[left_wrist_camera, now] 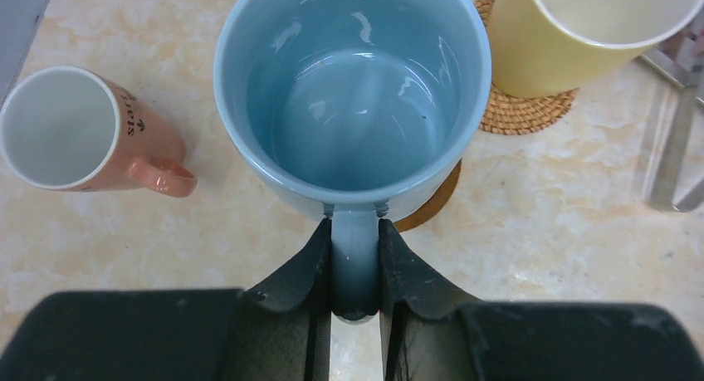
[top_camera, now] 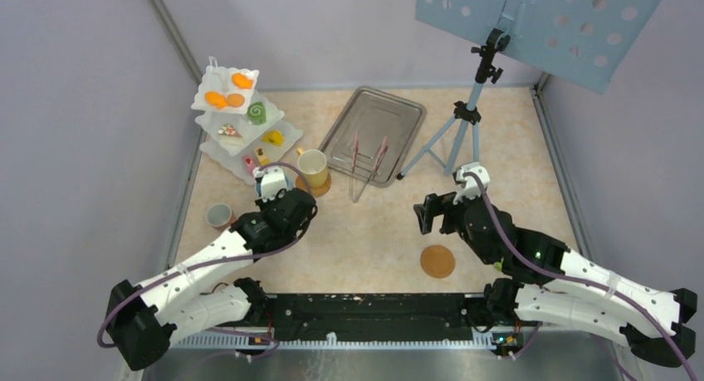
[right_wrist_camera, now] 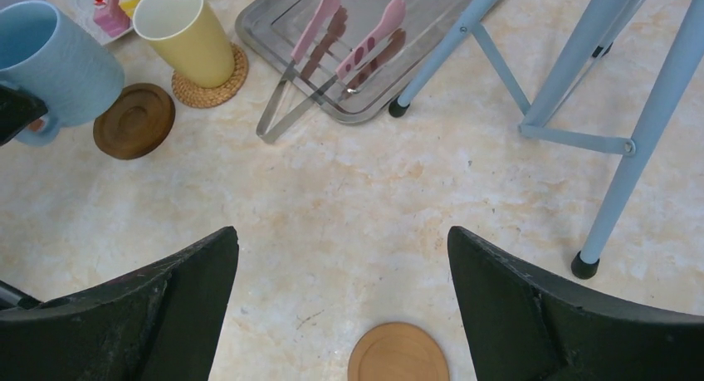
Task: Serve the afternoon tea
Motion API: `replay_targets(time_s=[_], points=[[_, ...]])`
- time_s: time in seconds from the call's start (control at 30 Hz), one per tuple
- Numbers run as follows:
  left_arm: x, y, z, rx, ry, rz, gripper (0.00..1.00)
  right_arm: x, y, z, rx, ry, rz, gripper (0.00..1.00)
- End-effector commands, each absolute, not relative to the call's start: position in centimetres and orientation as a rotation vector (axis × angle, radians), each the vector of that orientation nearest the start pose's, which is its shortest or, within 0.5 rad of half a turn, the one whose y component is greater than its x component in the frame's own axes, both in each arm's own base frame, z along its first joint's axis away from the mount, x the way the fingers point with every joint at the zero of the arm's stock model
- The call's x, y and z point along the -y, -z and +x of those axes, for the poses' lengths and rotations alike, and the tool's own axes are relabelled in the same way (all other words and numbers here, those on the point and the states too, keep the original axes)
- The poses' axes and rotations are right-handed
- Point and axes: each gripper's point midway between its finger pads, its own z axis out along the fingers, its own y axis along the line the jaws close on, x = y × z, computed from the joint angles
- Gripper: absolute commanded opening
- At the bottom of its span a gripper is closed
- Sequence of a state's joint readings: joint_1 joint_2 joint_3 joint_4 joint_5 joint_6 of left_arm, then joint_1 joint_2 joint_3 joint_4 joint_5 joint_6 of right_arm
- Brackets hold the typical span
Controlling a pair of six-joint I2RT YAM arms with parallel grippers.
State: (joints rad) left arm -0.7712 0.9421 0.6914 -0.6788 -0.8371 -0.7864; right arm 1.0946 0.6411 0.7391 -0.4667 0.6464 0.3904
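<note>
Underfoot, so to speak, is a beige marbled table [top_camera: 365, 232] closed in by plain grey walls [top_camera: 83, 107], with a pale blue perforated board [top_camera: 564, 24] on a tripod [top_camera: 465, 124] standing at the far right. The left gripper [left_wrist_camera: 355, 232] is clenched on the handle of the blue cup [left_wrist_camera: 353, 90], one finger on each side of it, and the cup's mouth faces the wrist camera straight ahead of the jaws. A yellow cup [left_wrist_camera: 581, 32] on a woven coaster [left_wrist_camera: 523, 111] stands ahead and to the right of those jaws, and a salmon cup [left_wrist_camera: 75, 132] stands off to their left. A dark brown coaster [right_wrist_camera: 133, 120] lies just beside the blue cup, and the cup is not seated on it. Beyond the left jaws rises the white three-tier stand [top_camera: 207, 124], which carries orange biscuits [top_camera: 217, 99], a green swirl roll [top_camera: 256, 111] and a yellow wedge [top_camera: 272, 137]. The left arm reaches forward from its base with the wrist bent down toward the cups. The right gripper [right_wrist_camera: 343, 240] hangs released, its fingers spread wide around nothing, and a light brown coaster [right_wrist_camera: 398, 354] lies on the table just short of them. Ahead of those jaws sits a metal tray [top_camera: 374, 115], and pink tongs [top_camera: 369, 161] lie across its near edge. The right arm is folded low, its wrist angled toward the middle of the table.
</note>
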Motion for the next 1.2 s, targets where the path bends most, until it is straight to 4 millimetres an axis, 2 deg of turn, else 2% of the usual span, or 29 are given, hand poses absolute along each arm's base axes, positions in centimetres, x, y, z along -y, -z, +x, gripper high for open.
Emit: replay_targets(time_s=[0.0, 0.2, 0.4, 0.73, 1.0, 1.1, 1.17], points=[[8.1, -15.8, 26.6, -1.927, -0.103, -0.454, 0.00, -17.4, -23.9, 19.1, -1.874, -0.438, -0.210, 0.94], [8.9, -13.5, 26.9, -1.958, -0.089, -0.457, 0.00, -17.4, -23.9, 19.1, -1.869, -0.444, -0.212, 0.93], [8.2, -11.5, 26.7, -1.961, -0.152, -0.475, 0.00, -18.0, -23.6, 19.1, -1.875, -0.453, -0.228, 0.93], [8.0, -9.7, 26.2, -1.977, -0.133, -0.519, 0.01, -18.7, -21.2, 18.7, -1.969, -0.447, -0.241, 0.93], [8.4, -9.4, 25.4, -2.029, -0.097, -0.509, 0.28, -18.9, -19.0, 17.5, -2.120, -0.479, -0.115, 0.94], [8.5, -9.5, 24.9, -2.054, -0.078, -0.506, 0.47, -18.1, -16.4, 16.6, -2.237, -0.448, 0.012, 0.95], [8.6, -9.9, 24.7, -2.062, -0.061, -0.508, 0.56, -17.7, -14.1, 15.7, -2.329, -0.413, 0.069, 0.95]])
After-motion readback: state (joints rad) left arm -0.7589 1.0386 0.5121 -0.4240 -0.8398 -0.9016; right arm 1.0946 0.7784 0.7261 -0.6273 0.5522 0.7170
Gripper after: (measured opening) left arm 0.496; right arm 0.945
